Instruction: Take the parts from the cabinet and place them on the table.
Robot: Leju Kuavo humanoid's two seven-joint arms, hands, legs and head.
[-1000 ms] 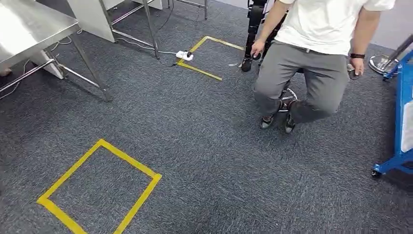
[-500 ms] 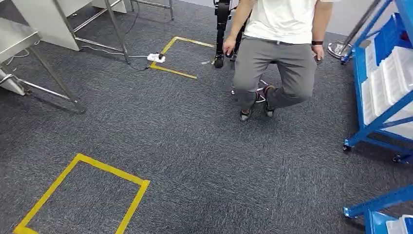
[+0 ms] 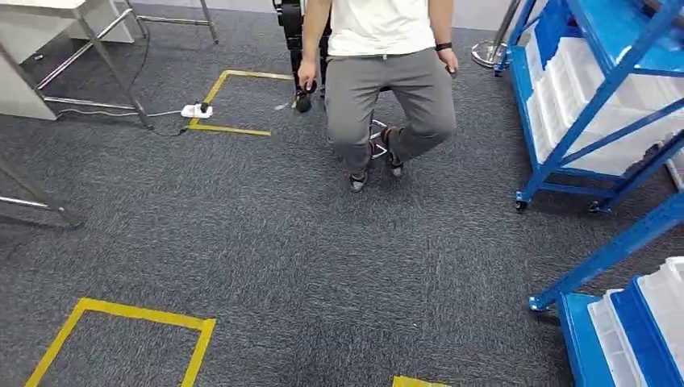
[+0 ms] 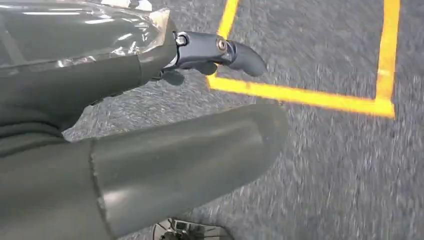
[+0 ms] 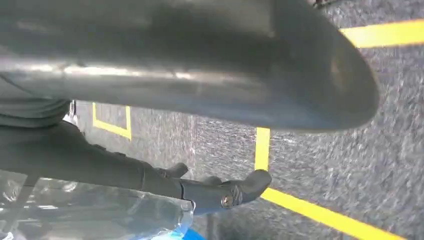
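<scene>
The blue cabinet (image 3: 565, 137) stands at the right of the head view, its shelves holding white bins (image 3: 601, 89). A second blue rack (image 3: 617, 339) with bins is at the bottom right. The steel table (image 3: 101, 44) shows its legs at the top left. In the left wrist view my left hand (image 4: 150, 125) hangs over grey carpet, thumb and dark fingers (image 4: 235, 50) apart with nothing between them. My right hand (image 5: 175, 75) hangs the same way, fingers (image 5: 240, 190) stretched out. Clear shiny film (image 4: 75, 30) lies against each hand (image 5: 75, 210); what it is I cannot tell.
A person (image 3: 379, 72) in a white shirt and grey trousers sits on a stool (image 3: 379, 133) straight ahead, between table and cabinet. Yellow tape squares (image 3: 121, 316) (image 3: 230, 101) mark the carpet. A white power strip (image 3: 196, 110) and cable lie near the table legs.
The camera has swung to the right: table and tape squares slid left in the picture, and the blue cabinet and rack came into view. The person stays seated.
</scene>
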